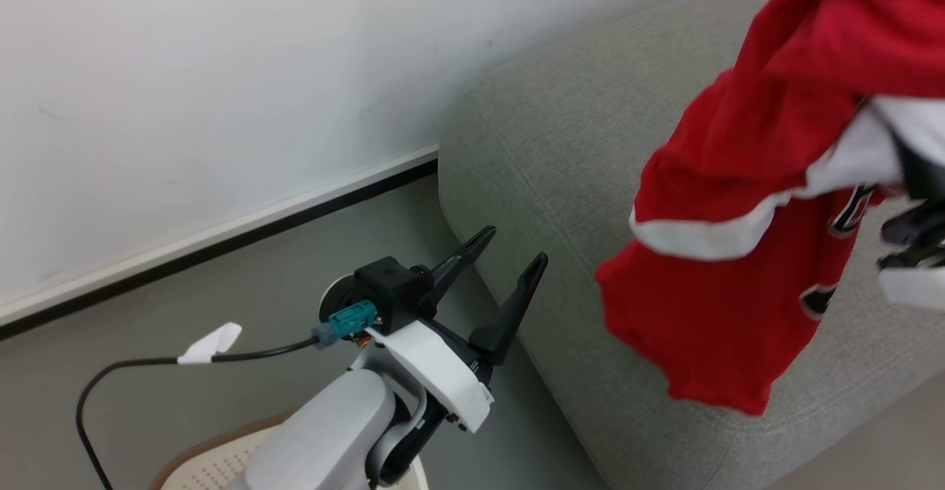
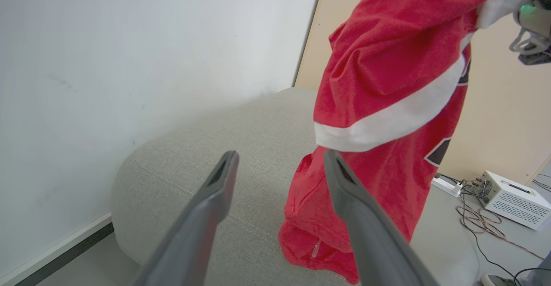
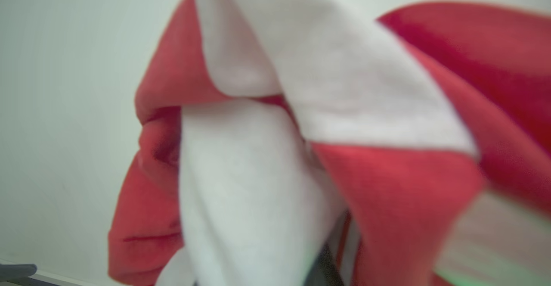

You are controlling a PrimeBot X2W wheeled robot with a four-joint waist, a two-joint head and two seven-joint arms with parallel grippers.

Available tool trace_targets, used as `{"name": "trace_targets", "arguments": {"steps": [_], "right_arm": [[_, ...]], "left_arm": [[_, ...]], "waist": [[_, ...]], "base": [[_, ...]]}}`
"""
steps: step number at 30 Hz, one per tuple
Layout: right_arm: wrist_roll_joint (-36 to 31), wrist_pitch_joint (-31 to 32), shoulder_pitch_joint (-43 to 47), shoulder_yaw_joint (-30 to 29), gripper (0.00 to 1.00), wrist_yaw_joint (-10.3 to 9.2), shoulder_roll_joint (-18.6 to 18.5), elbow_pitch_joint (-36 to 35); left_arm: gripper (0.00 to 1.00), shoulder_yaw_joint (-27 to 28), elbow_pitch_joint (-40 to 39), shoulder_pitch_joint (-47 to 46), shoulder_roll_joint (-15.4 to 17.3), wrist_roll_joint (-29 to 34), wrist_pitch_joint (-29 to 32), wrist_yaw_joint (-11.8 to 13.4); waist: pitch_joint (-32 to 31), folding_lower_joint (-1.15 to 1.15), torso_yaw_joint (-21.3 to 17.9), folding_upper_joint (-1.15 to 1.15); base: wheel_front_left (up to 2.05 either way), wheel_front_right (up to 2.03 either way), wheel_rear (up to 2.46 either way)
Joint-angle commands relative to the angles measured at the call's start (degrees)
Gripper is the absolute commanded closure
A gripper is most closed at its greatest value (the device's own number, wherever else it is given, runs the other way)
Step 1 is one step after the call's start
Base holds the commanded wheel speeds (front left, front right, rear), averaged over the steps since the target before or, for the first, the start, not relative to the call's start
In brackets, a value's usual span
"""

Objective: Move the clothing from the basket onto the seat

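Observation:
The clothing (image 1: 723, 254), a red jersey with white bands, hangs bunched from my right gripper (image 1: 897, 143), which is shut on its upper folds at the right edge of the head view. It dangles over the grey seat (image 1: 546, 150). In the left wrist view the clothing's (image 2: 387, 83) lower hem reaches down to the seat (image 2: 206, 148); whether it rests there I cannot tell. My left gripper (image 1: 514, 246) stands open and empty beside the seat's left end, also seen as the gripper (image 2: 280, 156) pointing at the cloth. Red and white cloth (image 3: 258, 148) covers the right wrist view. The basket's (image 1: 214, 460) rim peeks out below my left arm.
A white wall with a dark baseboard (image 1: 221, 243) runs behind the seat, over grey floor. Right of the seat stand a white box (image 2: 516, 200), a power strip (image 2: 447, 186) and loose cables. A shoe (image 2: 495, 280) shows at the bottom right corner.

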Motion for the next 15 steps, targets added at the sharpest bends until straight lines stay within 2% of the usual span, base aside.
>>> {"name": "trace_targets", "arguments": {"steps": [1, 15], "right_arm": [[0.6, 0.1, -2.1, -0.5, 1.00, -0.12, -1.1, 0.2], [9.0, 0.5, -19.0, -1.9, 1.00, -0.12, -11.9, 7.8]], "left_arm": [[0.00, 0.0, 0.1, -0.6, 0.3, 0.7, 0.2, -0.2], [0.00, -1.5, -0.7, -4.9, 0.4, 2.1, 2.3, -0.6]], "waist": [[1.0, 0.00, 0.7, 0.00], [10.3, 0.00, 5.9, 0.00]], "base": [[0.00, 0.00, 0.00], [0.00, 0.00, 0.00]]}}
